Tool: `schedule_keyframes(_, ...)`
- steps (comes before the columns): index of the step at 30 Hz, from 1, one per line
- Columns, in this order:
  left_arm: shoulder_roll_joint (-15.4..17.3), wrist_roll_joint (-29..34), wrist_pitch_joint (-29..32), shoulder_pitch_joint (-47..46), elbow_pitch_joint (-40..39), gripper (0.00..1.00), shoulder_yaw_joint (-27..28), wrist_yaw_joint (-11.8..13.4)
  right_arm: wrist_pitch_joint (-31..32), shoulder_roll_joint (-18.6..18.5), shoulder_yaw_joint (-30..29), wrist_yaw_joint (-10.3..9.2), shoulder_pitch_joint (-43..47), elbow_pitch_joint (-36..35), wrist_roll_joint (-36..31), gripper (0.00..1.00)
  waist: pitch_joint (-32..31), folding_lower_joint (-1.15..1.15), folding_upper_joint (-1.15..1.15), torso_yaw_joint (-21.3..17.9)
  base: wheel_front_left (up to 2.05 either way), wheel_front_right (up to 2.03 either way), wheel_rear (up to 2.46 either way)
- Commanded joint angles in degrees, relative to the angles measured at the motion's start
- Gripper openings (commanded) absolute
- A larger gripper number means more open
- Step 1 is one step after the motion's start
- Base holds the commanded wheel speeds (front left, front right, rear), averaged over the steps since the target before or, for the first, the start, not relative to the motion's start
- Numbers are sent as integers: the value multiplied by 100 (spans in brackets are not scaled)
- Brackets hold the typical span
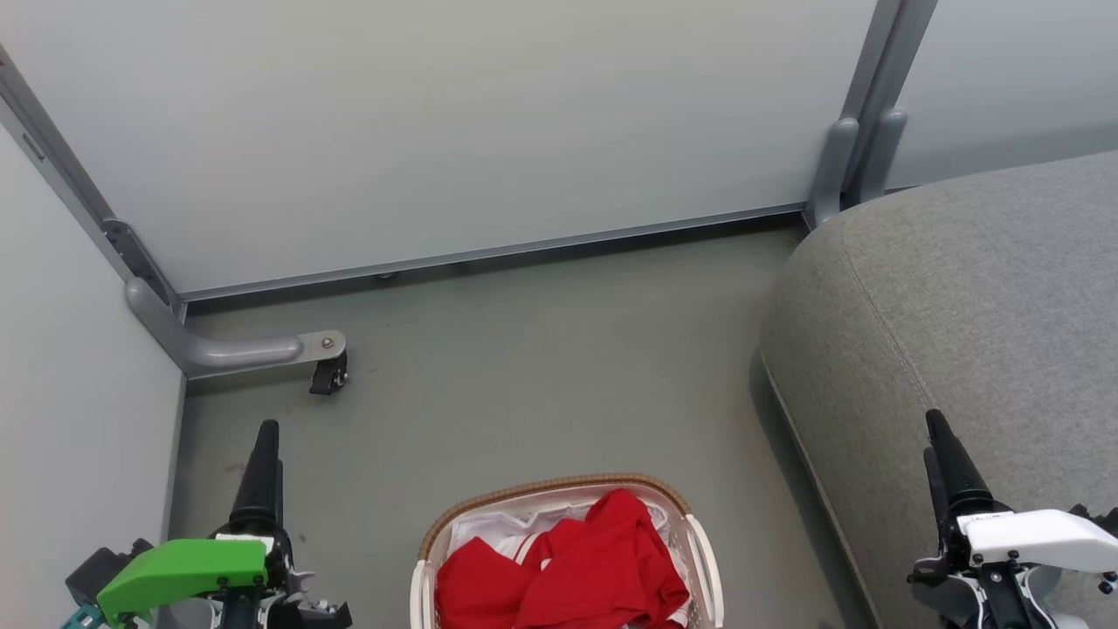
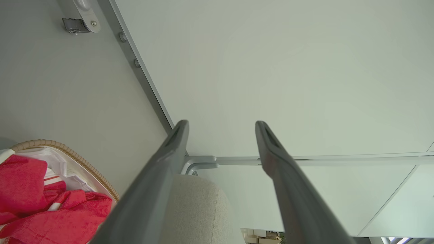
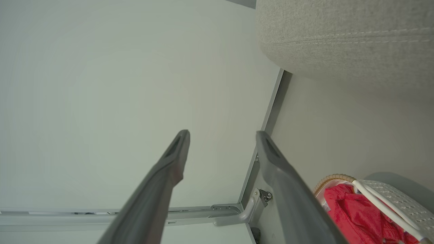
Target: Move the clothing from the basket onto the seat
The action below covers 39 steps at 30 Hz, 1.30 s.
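Your left gripper (image 1: 265,437) sits at the lower left of the head view, above the grey floor (image 1: 541,367), its jaws spread wide with nothing between them. Your right gripper (image 1: 936,424) sits at the lower right, seen against the grey seat (image 1: 961,306), jaws equally wide and empty. Between them the basket (image 1: 550,487) stands on the floor near the seat. The red clothing (image 1: 585,568) lies heaped inside it.

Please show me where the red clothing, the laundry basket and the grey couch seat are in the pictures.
red clothing (image 1: 576,568): head view, middle of the red pile.
laundry basket (image 1: 559,482): head view, far side of its brown woven rim.
grey couch seat (image 1: 961,306): head view, bare top surface.
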Motion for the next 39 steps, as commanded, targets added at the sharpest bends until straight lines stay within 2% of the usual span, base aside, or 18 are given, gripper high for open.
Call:
schedule_keyframes(1,29,220,-63,-103,-113,100,-12,-10,-70,-54,-56,1,-40,-153,-289,100,4,0,0,2,0,0,0)
schedule_keyframes(17,40,1889,-410,-111,-353,100,-60,-10,-417,-70,25,1,66,-608,-2356,100,25,0,0,14,0,0,0)
schedule_keyframes(39,54,4190,-806,64,-499,100,-342,131,-809,-87,168,2,160,-564,-4064,100,45,0,0,28,0,0,0)
